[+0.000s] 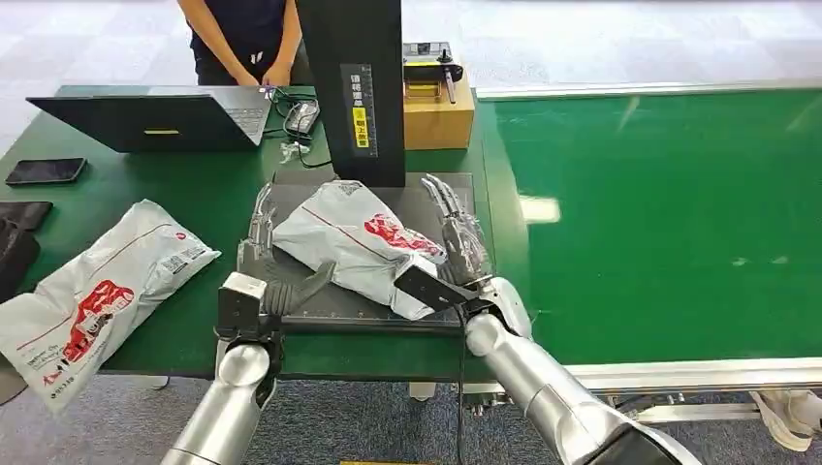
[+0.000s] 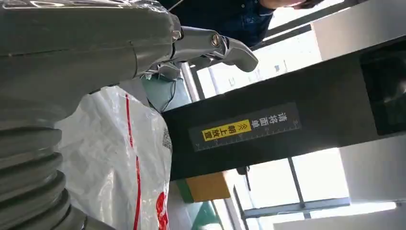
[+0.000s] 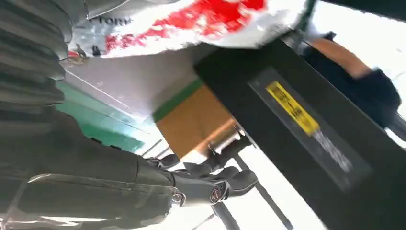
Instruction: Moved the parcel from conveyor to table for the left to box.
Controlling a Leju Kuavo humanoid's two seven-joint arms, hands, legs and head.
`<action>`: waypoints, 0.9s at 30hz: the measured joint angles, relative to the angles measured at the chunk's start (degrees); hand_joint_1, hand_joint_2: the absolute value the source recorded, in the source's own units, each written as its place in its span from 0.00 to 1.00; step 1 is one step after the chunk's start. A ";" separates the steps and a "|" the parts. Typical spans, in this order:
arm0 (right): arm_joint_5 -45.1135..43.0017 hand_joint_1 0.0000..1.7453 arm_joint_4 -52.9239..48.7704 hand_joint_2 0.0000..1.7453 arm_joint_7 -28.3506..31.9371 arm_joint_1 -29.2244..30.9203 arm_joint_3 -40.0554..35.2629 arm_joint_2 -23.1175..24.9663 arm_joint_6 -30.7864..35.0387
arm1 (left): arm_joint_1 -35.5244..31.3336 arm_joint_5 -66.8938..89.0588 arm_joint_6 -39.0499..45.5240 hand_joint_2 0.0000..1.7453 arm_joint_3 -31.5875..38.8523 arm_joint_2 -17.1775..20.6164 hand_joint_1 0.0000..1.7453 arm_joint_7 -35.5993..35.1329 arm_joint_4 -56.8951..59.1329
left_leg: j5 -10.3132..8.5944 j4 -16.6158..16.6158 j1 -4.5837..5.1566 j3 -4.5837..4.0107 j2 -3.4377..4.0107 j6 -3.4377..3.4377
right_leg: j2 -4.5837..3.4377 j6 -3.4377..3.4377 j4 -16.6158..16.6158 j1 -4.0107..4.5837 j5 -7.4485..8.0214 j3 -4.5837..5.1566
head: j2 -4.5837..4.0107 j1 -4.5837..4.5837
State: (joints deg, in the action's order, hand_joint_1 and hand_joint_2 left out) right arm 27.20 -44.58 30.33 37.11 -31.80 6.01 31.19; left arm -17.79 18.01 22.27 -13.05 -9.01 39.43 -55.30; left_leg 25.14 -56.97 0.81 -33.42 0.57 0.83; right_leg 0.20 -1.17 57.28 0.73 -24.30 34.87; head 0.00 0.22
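Note:
A white parcel [image 1: 349, 242] with red print lies on the dark flat platform [image 1: 431, 194] under a black column [image 1: 354, 87]. My left hand [image 1: 267, 281] sits at the parcel's left side, fingers stretched along its edge and the thumb touching its near edge. My right hand [image 1: 460, 257] is at the parcel's right side, fingers straight and spread, with the thumb against the near right corner. Neither hand closes around it. The left wrist view shows the parcel [image 2: 115, 158] beside my left hand [image 2: 86, 52]. The right wrist view has the parcel [image 3: 191, 21] beside my right hand [image 3: 143, 187].
A second white parcel [image 1: 97, 286] hangs over the table's left front edge. The green conveyor [image 1: 669, 223] runs along the right. Behind are a cardboard box [image 1: 438, 111], a laptop [image 1: 165, 116], a phone [image 1: 46, 170] and a standing person [image 1: 242, 39].

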 measured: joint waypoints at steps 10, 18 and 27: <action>-18.71 0.00 -16.07 1.00 6.35 -8.17 3.06 -2.18 -12.94 | 0.02 0.20 1.29 1.00 -0.02 0.37 0.00 0.13 0.13 | 0.01 0.00 0.00 -0.01 -0.01 -0.01 | 0.00 0.00 0.00 0.00 0.00 0.00 | 0.00 0.00; -25.60 0.00 -23.39 1.00 6.54 -13.95 4.92 -3.13 -17.55 | 0.82 5.57 2.47 1.00 0.00 1.38 0.00 -3.45 -2.64 | 0.02 0.00 0.00 -0.01 -0.01 -0.01 | 0.01 0.00 0.00 0.00 -0.01 0.00 | 0.00 0.00; -26.32 0.00 -31.00 1.00 6.35 -19.63 5.62 -3.63 -17.90 | -0.43 16.29 1.12 1.00 -0.11 3.19 0.00 -10.09 -3.98 | 0.02 0.00 0.00 0.00 -0.01 -0.01 | 0.00 0.00 0.00 0.01 -0.01 -0.01 | 0.00 0.00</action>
State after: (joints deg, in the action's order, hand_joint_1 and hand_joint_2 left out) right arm 0.87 -75.58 36.68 17.49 -26.19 2.38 13.29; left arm -18.22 34.30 23.39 -13.16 -5.82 29.34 -59.28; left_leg 25.16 -56.96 0.80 -33.42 0.56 0.82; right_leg 0.20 -1.17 57.28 0.74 -24.31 34.87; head 0.00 0.22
